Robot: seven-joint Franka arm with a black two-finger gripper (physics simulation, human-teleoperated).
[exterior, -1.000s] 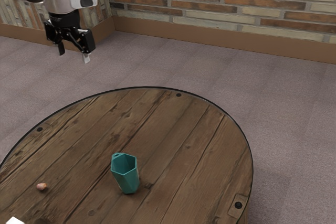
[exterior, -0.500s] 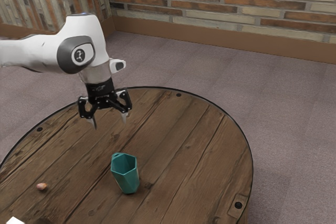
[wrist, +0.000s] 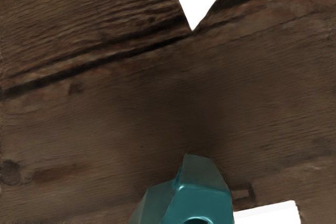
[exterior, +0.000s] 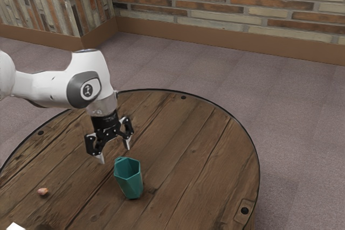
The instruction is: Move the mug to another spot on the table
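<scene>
Exterior view: Franka arm (exterior: 54, 87) comes in from the exterior view's left, hand pointing down over the round wooden table (exterior: 210, 144). Gripper (exterior: 115, 153) has its 2 fingers spread apart, nothing between them, hanging just above and slightly toward the exterior view's left of the teal mug (exterior: 128, 178); no contact visible. Mug is faceted, stands upright with its opening up, on the table's near half, a bit toward the exterior view's left of centre; handle can't be made out from here. Wrist view: mug (wrist: 191, 198) sits just under the hand with dark plank grain beyond it, so the hand is not centred over it. Other items: small pinkish-brown lump (exterior: 42, 191) on the table well apart from the mug toward the exterior view's left, and a white scrap (exterior: 12, 225) at the table's near edge, too cut off to identify. Step, as I judge it: approach, pre-grasp, mug not yet taken. Next move calls for sliding the hand over the mug, lining up the 2 fingers to straddle the body or one wall, lowering, closing firmly, then lifting and carrying to bare wood, probably toward the exterior view's right where there is plenty of room.
</scene>
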